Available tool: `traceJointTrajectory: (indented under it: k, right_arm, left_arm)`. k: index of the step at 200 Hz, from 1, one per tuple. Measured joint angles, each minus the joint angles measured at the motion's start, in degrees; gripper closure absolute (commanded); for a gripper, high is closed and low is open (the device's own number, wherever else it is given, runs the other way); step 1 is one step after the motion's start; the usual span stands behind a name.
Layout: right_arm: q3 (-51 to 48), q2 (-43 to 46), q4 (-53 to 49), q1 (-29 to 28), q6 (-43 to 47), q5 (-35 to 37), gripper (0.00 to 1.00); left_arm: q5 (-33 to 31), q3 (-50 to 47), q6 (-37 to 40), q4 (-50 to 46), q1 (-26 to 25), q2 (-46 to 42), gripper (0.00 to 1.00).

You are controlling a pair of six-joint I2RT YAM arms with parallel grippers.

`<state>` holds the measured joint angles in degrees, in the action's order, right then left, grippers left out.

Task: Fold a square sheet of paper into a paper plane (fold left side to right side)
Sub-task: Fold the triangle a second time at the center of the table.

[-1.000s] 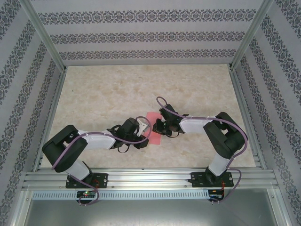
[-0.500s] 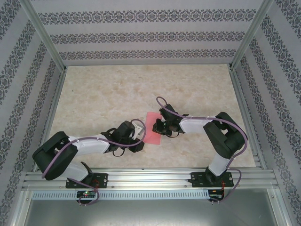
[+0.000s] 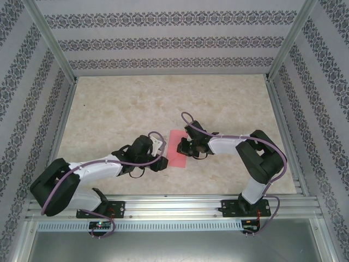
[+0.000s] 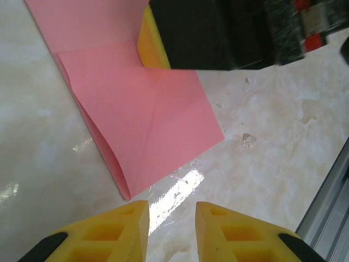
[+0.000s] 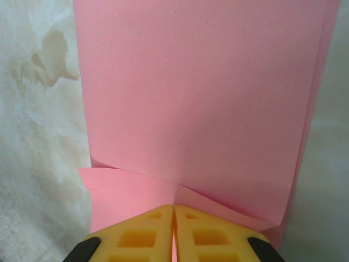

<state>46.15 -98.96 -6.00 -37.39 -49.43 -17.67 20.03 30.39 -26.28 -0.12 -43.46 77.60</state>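
From above, the folded square sheet of paper is seen flat on the tabletop, near the middle, between the left tool and the right tool. At the left wrist, the fingers are held apart and empty, short of the sheet. At the right wrist, the fingers are closed together, tips set on the sheet's edge.

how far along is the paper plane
Early. Done: the square sheet of paper lies folded into a narrow strip showing a diagonal crease. In hand: the right pincer is shut at its edge; the left pincer hovers open beside it. Left: no pointed nose or wings yet.
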Motion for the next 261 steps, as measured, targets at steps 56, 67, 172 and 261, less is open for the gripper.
traceJointTrajectory:
  k: [56, 67, 172, 261]
  right_arm:
    - [0.0, 0.0, 0.0, 0.0, 0.0, 0.0, 0.9]
    - [0.0, 0.0, 0.0, 0.0, 0.0, 0.0, 0.9]
    - [0.0, 0.9, 0.0, 0.8, 0.7, -2.4, 0.9]
    - [-0.8, 0.7, 5.0, -3.1, -3.9, -7.3, 0.92]
  left_arm:
    - [3.1, 1.5, -1.3, 4.8, 0.6, 7.5, 0.71]
    - [3.3, 1.8, -1.3, 5.5, 0.9, 8.5, 0.71]
    - [3.9, 2.7, -1.4, 7.9, 1.4, 13.6, 0.72]
    - [3.8, 2.1, -1.2, 8.8, 1.4, 13.4, 0.73]
